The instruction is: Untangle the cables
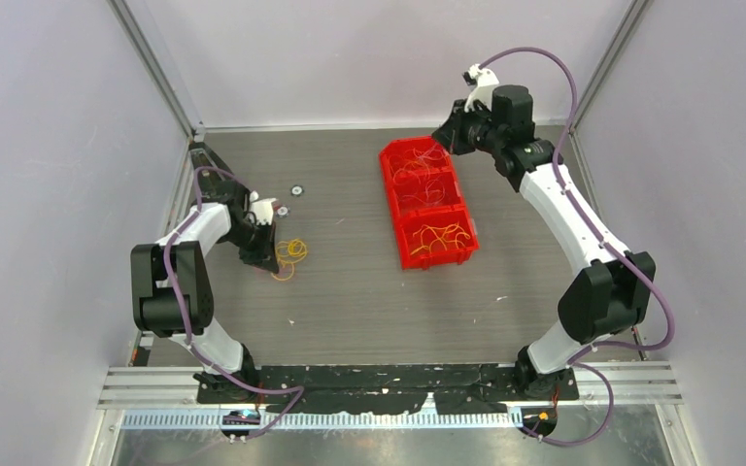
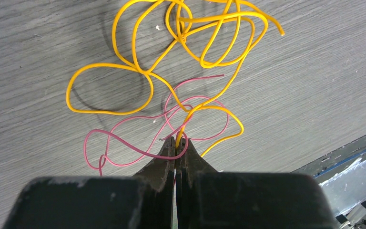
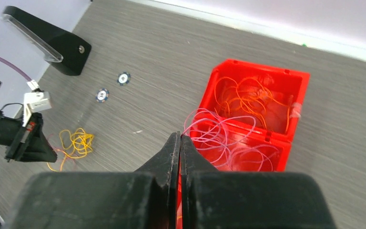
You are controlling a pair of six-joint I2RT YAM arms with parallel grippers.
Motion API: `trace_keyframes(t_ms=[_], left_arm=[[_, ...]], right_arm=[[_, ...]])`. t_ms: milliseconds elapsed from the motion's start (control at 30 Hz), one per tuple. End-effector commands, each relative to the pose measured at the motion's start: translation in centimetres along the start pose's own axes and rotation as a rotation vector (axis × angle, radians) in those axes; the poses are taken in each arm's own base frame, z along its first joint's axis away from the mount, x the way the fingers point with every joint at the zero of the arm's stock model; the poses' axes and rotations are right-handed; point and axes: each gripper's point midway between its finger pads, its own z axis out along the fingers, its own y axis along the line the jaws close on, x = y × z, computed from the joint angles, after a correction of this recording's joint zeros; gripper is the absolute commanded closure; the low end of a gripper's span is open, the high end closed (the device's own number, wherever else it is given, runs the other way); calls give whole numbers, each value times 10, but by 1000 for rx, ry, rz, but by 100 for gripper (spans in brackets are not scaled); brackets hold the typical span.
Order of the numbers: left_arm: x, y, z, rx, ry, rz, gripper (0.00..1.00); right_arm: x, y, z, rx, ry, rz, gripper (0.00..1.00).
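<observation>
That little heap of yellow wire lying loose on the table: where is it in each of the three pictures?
Top external: the yellow cable tangle lies left of centre.
Left wrist: it fills the upper half.
Right wrist: it sits low on the left.
Landmark: the red bin lies to its right in the top and right wrist views; the left wrist view does not show it.

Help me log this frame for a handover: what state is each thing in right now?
left claw: shut on the yellow cable
right claw: shut, nothing seen in it, hovering by the red bin
yellow cable: tangled with the pink cable
pink cable: looped, crossing the left claw's tips
red bin: upright, open, loose strands inside
</observation>
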Motion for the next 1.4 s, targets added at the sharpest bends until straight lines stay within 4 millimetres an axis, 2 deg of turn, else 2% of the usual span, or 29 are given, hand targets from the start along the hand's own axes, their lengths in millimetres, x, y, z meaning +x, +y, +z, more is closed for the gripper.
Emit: trace_keyframes(t_ms=[0, 167, 333, 367, 400, 467, 600, 733, 767, 800, 833, 867, 900, 1000, 1033, 1067, 1100, 1167, 1233, 1300, 1367], left_arm=[[-10, -3, -4, 18, -30, 13, 100], [-10, -3, -4, 18, -25, 16, 100], [-7, -7, -4, 44, -13, 26, 98], [-6, -8, -4, 52, -8, 28, 92], [-6, -9, -4, 57, -8, 33, 87], [-4, -11, -5, 68, -5, 39, 78], [-4, -15, -9, 80, -26, 58, 64], [-6, -18, -16, 80, -49, 99, 51], [-6, -18, -18, 79, -55, 110, 48], [-6, -19, -20, 80, -62, 122, 45], [-7, -20, -22, 79, -72, 137, 43], [-8, -20, -25, 77, -84, 152, 41], [-9, -21, -27, 73, -97, 170, 39], [-8, -17, -29, 46, -115, 218, 33], [-9, -13, -29, 27, -116, 232, 32], [-11, -9, -28, 8, -116, 251, 31], [-14, -6, -27, -3, -112, 268, 31], [-22, -2, -24, -34, -106, 302, 30], [-26, 2, -17, -75, -79, 330, 29], [-25, 0, -5, -96, -29, 370, 31], [-22, -6, 4, -92, 7, 391, 38]], right_arm=[[-5, -7, -15, 19, -15, -15, 95], [21, -15, -2, 19, 45, -4, 94], [73, -34, 25, 9, 183, -20, 95], [92, -38, 32, 7, 242, -30, 95], [95, -41, 36, 11, 257, -72, 95], [119, -47, 47, 16, 318, -96, 95], [151, -59, 60, 28, 394, -184, 95], [174, -75, 65, 59, 473, -248, 94], [173, -75, 64, 59, 485, -253, 95], [182, -75, 61, 48, 530, -247, 93], [171, -70, 63, 26, 518, -249, 90], [173, -66, 58, 14, 548, -235, 79], [162, -59, 57, -11, 529, -233, 67], [131, -38, 42, -61, 464, -234, 48], [119, -28, 36, -83, 433, -233, 36], [113, -23, 32, -95, 420, -231, 30], [102, -15, 25, -115, 391, -232, 19], [89, -3, 14, -148, 363, -236, 9], [78, 8, 3, -179, 336, -245, 0], [69, 18, -5, -204, 310, -247, 4], [63, 25, -12, -221, 290, -238, 5]])
